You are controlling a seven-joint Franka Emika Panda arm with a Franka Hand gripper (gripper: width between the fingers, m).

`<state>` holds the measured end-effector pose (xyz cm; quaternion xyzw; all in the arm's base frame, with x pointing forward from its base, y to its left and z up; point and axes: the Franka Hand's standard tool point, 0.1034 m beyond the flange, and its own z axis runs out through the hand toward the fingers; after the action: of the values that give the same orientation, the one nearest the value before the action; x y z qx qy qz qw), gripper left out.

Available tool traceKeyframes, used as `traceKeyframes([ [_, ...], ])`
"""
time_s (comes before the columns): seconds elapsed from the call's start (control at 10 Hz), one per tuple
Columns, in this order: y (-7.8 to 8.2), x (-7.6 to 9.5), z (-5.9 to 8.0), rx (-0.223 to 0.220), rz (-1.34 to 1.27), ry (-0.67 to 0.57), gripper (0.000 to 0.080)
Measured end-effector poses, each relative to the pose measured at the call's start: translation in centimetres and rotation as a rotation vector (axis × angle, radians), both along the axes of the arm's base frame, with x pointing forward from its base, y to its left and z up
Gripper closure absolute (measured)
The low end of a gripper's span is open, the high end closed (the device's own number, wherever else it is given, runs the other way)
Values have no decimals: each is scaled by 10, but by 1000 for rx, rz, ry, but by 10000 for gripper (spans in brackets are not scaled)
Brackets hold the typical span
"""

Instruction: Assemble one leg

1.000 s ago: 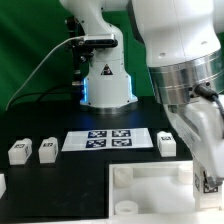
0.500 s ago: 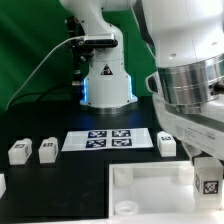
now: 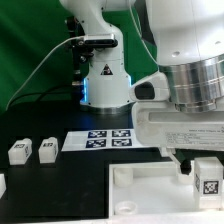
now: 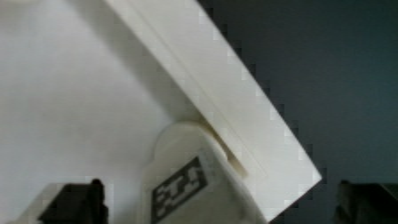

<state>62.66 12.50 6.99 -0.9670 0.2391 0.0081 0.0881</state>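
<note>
The gripper stands wide, both fingers apart and clear of the leg between them. That leg sits upright at the top's corner, presumably seated in its socket. Farther off, several spare legs wait on the table.

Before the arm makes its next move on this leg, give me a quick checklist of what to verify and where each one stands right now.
1. Leg at the tabletop's corner on the exterior view's right: ok, its tag faces the camera.
2. Gripper holding the leg: no; the fingers stand wide apart, and the wrist view shows dark fingertips at the frame edge.
3. Leg seated in a corner socket: cannot tell.
4. Leg upright: ok, it looks upright in the exterior view.
5. Spare legs and clear of the arm: ok.
6. Marker board unobstructed: not ok, the arm covers its end on the exterior view's right.
</note>
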Motion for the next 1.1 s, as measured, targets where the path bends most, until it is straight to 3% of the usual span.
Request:
traceKeyframes([
  [0.1,0,5,5,-70,315,-44,150],
  [0.3,-4,6,3,-74,438,-65,150],
  [0.4,-3,6,3,-73,390,-58,239],
  [0.5,-3,6,3,-67,332,-50,239],
  [0.6,-2,5,3,-62,233,-36,420],
  [0.7,-5,5,2,-61,159,-23,494],
  [1.1,-6,7,2,-45,-412,64,496],
])
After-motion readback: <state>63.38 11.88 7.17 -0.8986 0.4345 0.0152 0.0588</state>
